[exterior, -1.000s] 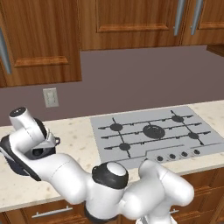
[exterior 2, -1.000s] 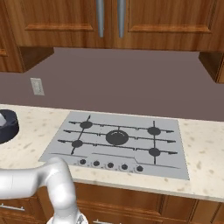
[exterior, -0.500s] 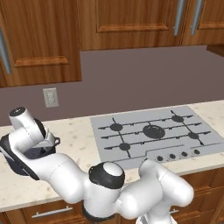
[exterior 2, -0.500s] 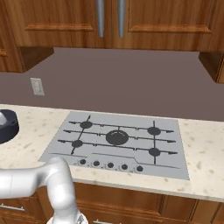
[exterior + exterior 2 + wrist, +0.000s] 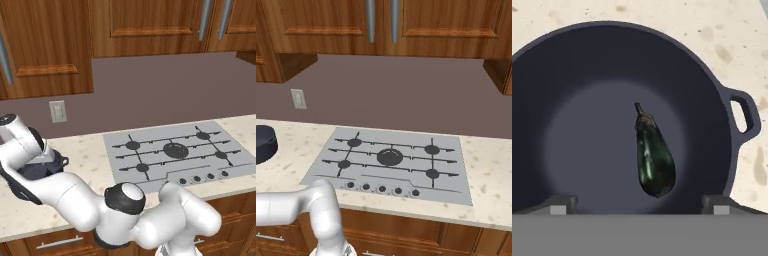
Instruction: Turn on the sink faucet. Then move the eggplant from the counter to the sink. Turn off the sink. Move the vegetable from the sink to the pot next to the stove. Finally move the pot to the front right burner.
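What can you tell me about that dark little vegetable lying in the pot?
The small, glossy, near-black eggplant is elongated, fat at one end and tapering to a thin stalk at the other. It lies flat on its side on the bottom of the wide, round, dark blue-black pot, near the middle, away from the walls. Nothing grips it: the open claw hangs above, its tips wide apart.

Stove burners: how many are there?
5 on the stove: back left, back right, centre, front left, front right.

Brown wooden wall cabinets (image 5: 446,25) with metal handles (image 5: 371,20), mauve backsplash (image 5: 406,95), white wall outlet (image 5: 58,111)
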Robot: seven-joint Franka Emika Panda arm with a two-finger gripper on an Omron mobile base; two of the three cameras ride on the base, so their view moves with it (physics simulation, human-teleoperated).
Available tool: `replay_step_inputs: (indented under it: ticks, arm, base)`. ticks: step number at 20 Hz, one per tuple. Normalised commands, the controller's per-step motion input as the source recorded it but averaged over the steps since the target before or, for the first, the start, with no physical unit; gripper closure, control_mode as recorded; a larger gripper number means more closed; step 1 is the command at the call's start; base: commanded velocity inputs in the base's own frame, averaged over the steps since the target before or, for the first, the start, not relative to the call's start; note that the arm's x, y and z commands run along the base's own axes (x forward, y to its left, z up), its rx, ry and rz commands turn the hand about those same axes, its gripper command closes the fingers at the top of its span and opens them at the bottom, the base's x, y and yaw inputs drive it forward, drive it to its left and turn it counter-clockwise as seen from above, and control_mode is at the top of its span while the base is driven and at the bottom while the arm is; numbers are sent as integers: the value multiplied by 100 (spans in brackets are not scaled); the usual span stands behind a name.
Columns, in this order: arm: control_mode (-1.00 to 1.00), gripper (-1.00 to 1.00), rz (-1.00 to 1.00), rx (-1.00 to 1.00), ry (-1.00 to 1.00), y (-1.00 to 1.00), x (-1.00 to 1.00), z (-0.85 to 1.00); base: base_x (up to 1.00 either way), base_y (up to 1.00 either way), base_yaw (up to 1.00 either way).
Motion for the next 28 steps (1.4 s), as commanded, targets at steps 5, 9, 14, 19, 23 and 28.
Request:
replay_step_inputs:
  ticks: [5, 9, 14, 19, 23, 28]
  arm:
    - [-100, -100, -2, 1, 0, -22, -56, 12]
    - [-100, -100, -6, 2, 0, -49, -41, -1]
    - [-100, -100, -8, 4, -1, -62, -22, -5]
    - [-100, -100, -9, 3, -2, -45, -8, -9]
    - [-100, -100, -8, 2, 0, -16, 0, -6]
    - [-100, -100, -8, 3, 0, 0, 23, -2]
  base:
    - [0, 0, 0]
    - [0, 0, 0]
    - [0, 0, 0]
    - [0, 0, 0]
    - [0, 0, 0]
    - [0, 0, 0]
